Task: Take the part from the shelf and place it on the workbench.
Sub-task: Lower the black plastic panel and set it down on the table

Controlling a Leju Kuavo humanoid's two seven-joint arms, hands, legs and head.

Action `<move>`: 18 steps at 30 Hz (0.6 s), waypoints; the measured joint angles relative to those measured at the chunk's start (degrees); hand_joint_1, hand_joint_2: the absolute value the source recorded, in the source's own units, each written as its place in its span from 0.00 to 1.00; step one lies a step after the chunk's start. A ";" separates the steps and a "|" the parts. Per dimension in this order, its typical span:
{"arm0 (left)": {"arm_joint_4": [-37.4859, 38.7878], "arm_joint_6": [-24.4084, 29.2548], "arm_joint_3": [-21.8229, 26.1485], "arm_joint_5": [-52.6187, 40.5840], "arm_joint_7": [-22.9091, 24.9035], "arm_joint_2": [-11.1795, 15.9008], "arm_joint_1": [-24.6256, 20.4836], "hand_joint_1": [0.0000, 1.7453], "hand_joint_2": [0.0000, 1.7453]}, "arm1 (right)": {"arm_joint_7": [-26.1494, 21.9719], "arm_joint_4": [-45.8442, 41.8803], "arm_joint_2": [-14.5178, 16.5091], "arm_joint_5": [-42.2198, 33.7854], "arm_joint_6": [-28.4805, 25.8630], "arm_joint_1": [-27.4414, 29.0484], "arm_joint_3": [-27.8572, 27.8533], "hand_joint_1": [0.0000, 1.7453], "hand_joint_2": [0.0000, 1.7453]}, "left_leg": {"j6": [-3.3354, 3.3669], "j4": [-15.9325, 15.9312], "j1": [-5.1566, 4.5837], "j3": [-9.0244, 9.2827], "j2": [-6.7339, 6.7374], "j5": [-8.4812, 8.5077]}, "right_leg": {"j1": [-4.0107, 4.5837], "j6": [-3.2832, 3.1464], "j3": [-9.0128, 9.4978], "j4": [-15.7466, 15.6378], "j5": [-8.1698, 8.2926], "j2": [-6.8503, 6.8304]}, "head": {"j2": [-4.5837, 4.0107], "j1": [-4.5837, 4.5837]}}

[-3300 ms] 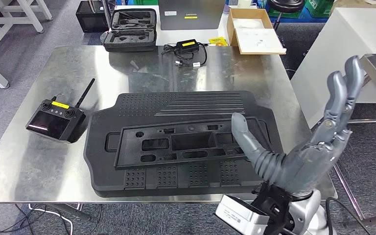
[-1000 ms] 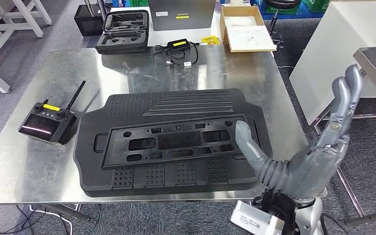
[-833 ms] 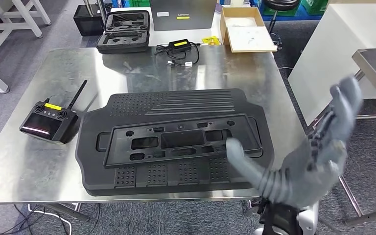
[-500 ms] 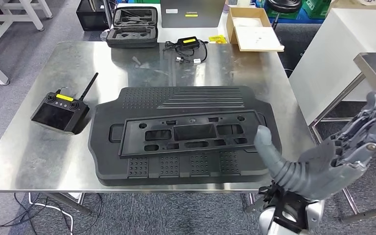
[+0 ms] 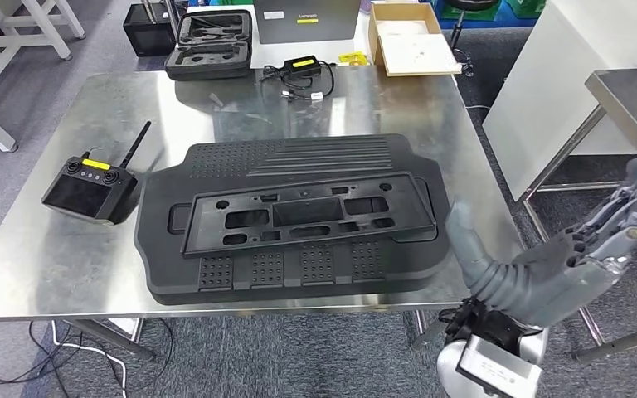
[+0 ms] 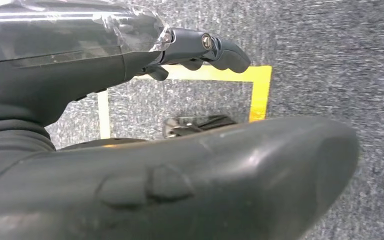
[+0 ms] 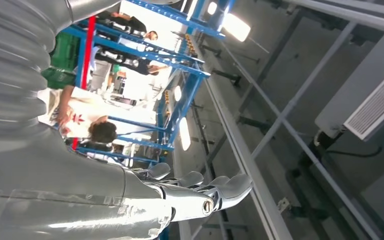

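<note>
The part (image 5: 303,217) sat flat on the big black foam tray (image 5: 216,170), mid-desk (image 5: 58,274), bare steel all round it. Right hand (image 5: 547,265) hung off the desk's right edge, fingers (image 5: 630,207) spread, holding nothing. Left hand (image 6: 130,175) over floor, couldn't tell its grip

Matt black plastic part (image 5: 307,217) lies on a brushed, glossy metal workbench (image 5: 66,265).
</note>
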 joint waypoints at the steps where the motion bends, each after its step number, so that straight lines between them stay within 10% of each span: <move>1: 0.10 -0.02 -0.01 0.03 -0.03 0.00 0.03 0.00 0.00 | 0.00 0.09 0.18 0.02 -0.01 0.13 -0.28 0.00 1.00 | -0.20 -0.09 0.18 0.65 0.01 0.54 | -0.08 0.09 -0.36 0.21 0.14 0.01 | 0.00 -0.03; 6: 0.27 -0.27 -0.02 0.10 -0.13 0.00 -0.05 0.00 0.00 | 0.58 0.21 0.62 0.35 -0.05 0.33 -1.22 0.00 1.00 | -0.10 -14.96 0.53 9.24 -0.29 6.10 | -0.29 1.41 -1.78 1.92 0.30 0.17 | 0.00 -0.33; 10: 0.29 -0.28 -0.04 0.40 -0.24 -0.01 -0.08 0.00 0.00 | 2.62 0.21 0.62 1.69 -0.05 0.61 -1.82 0.00 1.00 | 1.78 -15.44 0.47 8.25 -0.28 6.74 | -0.37 2.77 -2.63 2.97 -0.19 0.38 | 0.00 -0.13; 15: 0.41 -0.29 -0.07 0.78 -0.29 -0.02 -0.06 0.00 0.00 | 5.25 0.30 0.57 3.37 -0.05 1.57 -2.16 0.00 1.00 | 3.44 -15.52 0.03 5.99 0.17 8.40 | -0.57 3.39 -7.72 17.34 -9.15 0.41 | 0.00 0.35; 18: 0.45 -0.30 -0.11 0.78 -0.31 -0.02 -0.02 0.00 0.00 | 5.48 0.43 0.57 3.54 -0.05 1.77 -2.22 0.00 1.00 | 3.38 -15.35 -0.37 5.04 0.23 9.10 | -0.42 2.74 -3.36 12.39 -5.93 0.41 | 0.00 0.36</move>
